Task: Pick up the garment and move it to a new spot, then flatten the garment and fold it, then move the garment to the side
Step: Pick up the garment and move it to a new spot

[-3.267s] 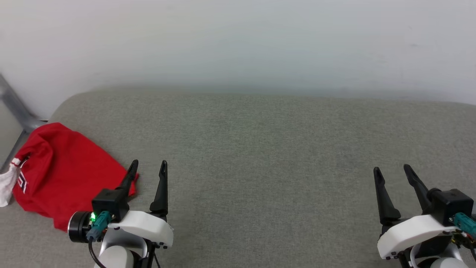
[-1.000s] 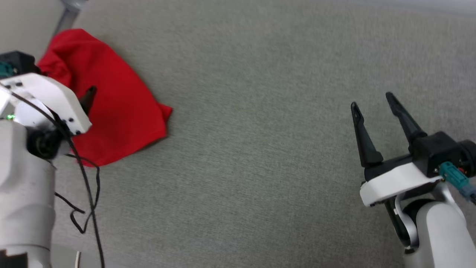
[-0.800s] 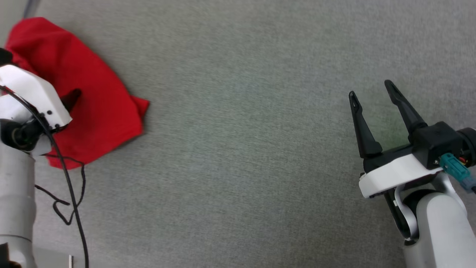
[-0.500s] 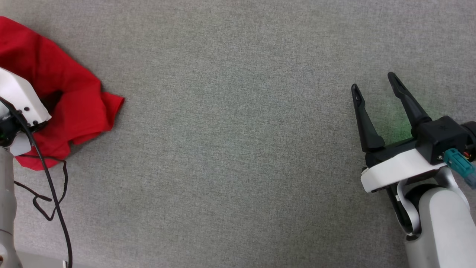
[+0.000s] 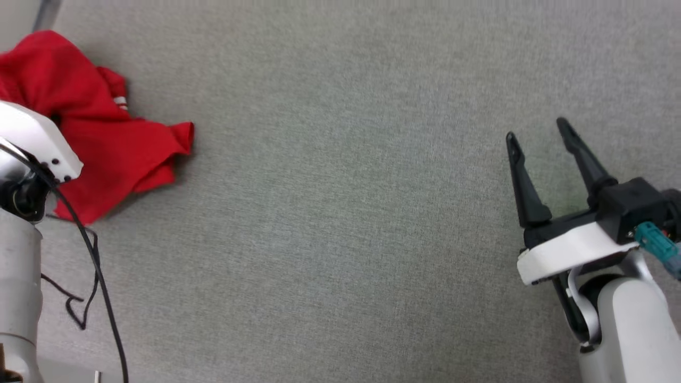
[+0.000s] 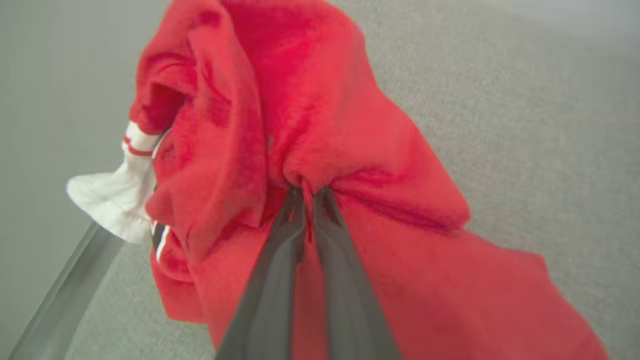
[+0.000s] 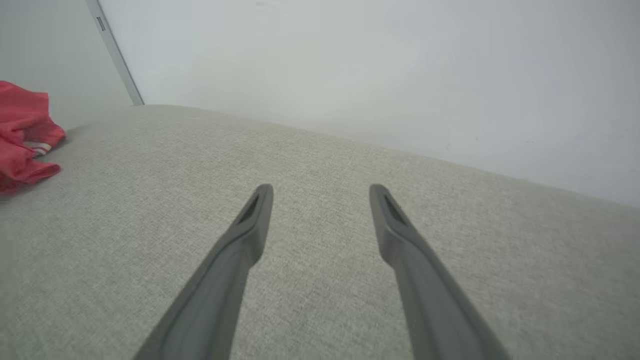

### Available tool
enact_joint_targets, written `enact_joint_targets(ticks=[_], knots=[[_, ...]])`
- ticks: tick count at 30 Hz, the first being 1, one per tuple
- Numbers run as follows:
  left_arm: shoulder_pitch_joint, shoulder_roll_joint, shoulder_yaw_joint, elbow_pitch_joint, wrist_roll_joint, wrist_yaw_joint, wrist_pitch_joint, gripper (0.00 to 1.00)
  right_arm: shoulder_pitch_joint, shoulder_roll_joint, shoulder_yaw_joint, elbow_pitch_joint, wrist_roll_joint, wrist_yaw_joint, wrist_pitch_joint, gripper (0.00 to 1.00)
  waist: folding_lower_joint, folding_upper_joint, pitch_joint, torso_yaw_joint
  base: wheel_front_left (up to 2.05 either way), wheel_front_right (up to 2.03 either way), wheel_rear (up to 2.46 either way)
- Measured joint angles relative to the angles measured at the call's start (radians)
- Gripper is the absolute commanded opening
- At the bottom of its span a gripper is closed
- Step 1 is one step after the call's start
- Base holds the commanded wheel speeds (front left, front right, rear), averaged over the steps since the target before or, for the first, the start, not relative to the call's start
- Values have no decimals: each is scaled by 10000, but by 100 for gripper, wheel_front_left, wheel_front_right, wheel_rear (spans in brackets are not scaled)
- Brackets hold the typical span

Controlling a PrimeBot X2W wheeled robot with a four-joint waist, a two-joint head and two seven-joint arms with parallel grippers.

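Metal tubing (image 6: 60, 300) runs slantwise at the far left of the left wrist view, and we see the white sleeve (image 6: 107, 197) of the garment (image 6: 350, 125) just above it in that view, its red-striped trim (image 6: 139, 143) showing where the sleeve meets the red body. The garment is a bunched red heap at the left end of the grey upholstered surface (image 5: 340, 213); in the head view it sits in the upper left corner. Our left gripper (image 6: 307, 191) has its two dark fingers (image 6: 270, 280) pressed together on a gathered fold near the middle of the heap, and the fabric puckers and draws in tight around the tips, so we read it as clenched on the garment. In the head view the white housing (image 5: 32, 141) of that wrist covers the near side of the heap, and a black cable (image 5: 101, 276) loops down from it along the pale forearm (image 5: 18, 276). The wide middle of the surface lies between the garment and our right gripper (image 5: 537, 130), which is well apart from the cloth at the right edge. Its fingers stand spread with bare upholstery between them, grasping nothing. A pale wall (image 7: 350, 60) rises behind the surface in the right wrist view.
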Motion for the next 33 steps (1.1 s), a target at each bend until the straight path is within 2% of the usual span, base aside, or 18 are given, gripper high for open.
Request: enact_joint_targets(ticks=[8,13,17,25,30,31,33], knots=[[56,-495,-144,-119,341,121,-3014,0,810,194,-443,267,213,0,-180,100,-1,1,-1358,205,0,0,0],[201,-683,-430,-385,637,182,-4228,0,1271,253,-719,278,355,0,-222,100,-2,0,-2214,232,0,0,0],[572,-846,-662,-752,871,280,-4725,0,1719,272,-834,217,481,0,-199,100,-3,0,-2811,108,0,0,0],[1837,-1235,-1122,-2360,980,345,-4527,0,2428,291,-830,82,748,0,-71,100,-3,1,-3525,-720,0,0,0],[2760,-1557,-1555,-4086,968,397,-3747,0,2667,295,-894,-23,863,0,13,100,-2,0,-3726,-1480,0,0,0],[3361,-1802,-1927,-5193,955,401,-3202,0,2737,293,-909,-75,926,0,21,100,-1,0,-3792,-1972,0,0,0],[3774,-1944,-2144,-5979,932,414,-2847,0,2814,297,-880,-79,968,0,21,100,-2,1,-3821,-2315,0,0,0]])
